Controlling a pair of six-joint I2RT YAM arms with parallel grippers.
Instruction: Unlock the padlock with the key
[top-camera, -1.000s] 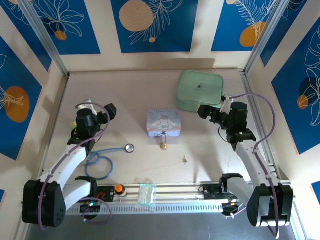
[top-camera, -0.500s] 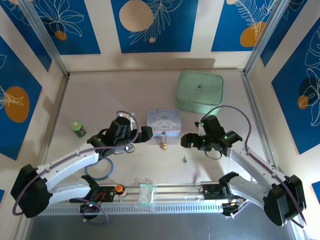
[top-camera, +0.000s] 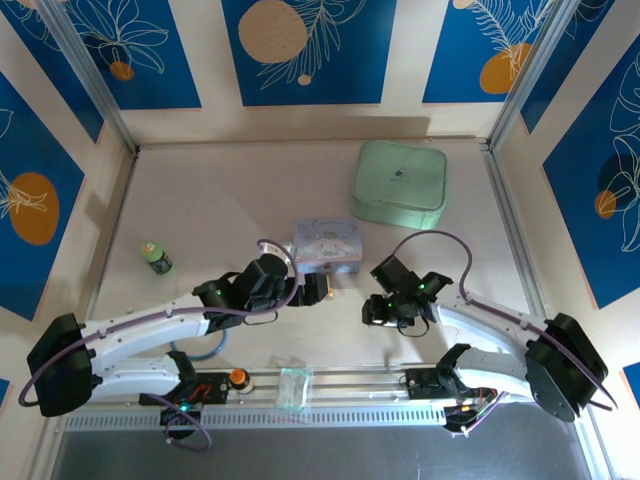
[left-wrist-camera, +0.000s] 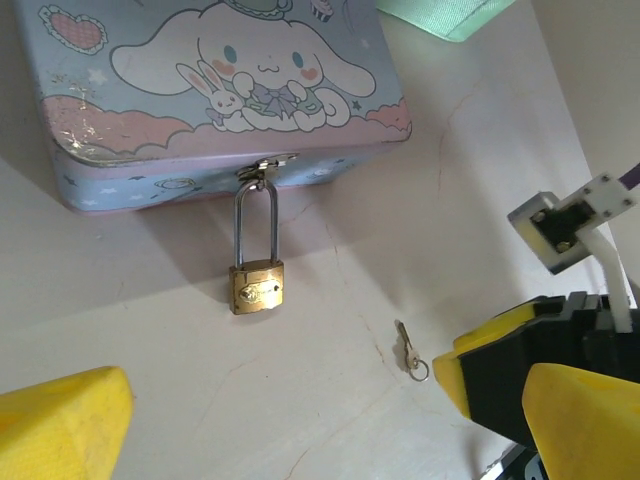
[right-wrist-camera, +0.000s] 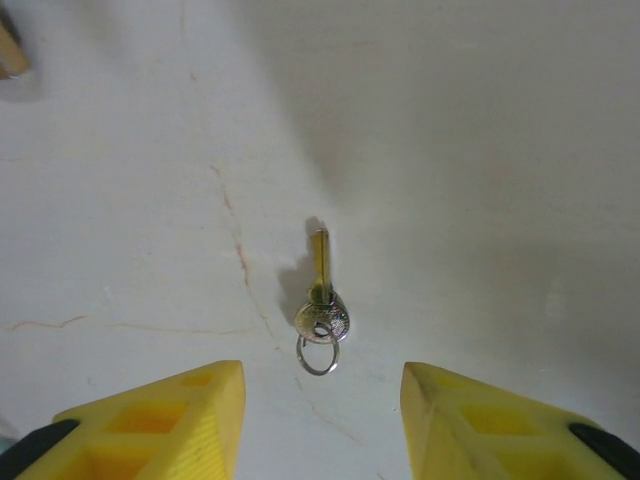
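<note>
Right tool (right-wrist-camera: 322, 392): jaws apart, empty, key (right-wrist-camera: 322, 300) flat on the tabletop (right-wrist-camera: 480, 150) just ahead of the gap.
Left tool (left-wrist-camera: 320, 425): wide open by the tin's (left-wrist-camera: 220, 90) padlock (left-wrist-camera: 257, 287).
Risk: thin key might skid off, or only its ring (right-wrist-camera: 318, 357) gets pinched.

Top view light: bright, even and slightly warm across the table (top-camera: 210, 200).
Top view shadow: a soft dark band lies along the table's far edge, under the back wall.
Top view distortion: the metal corner posts (top-camera: 88, 80) lean outward toward the frame edges.
Left wrist focus: the tin (left-wrist-camera: 150, 150) and the padlock (left-wrist-camera: 257, 287) are crisp; the yellow fingers (left-wrist-camera: 62, 425) of the left gripper (left-wrist-camera: 320, 440) are soft.
Left wrist shadow: a grey patch lies below the tin's front.
Right wrist light: dimmer, greying toward the upper right.
Right wrist shadow: the key (right-wrist-camera: 321, 300) throws a short dark shadow to its left.
Right wrist focus: the right gripper (right-wrist-camera: 320, 420) is fairly sharp.
</note>
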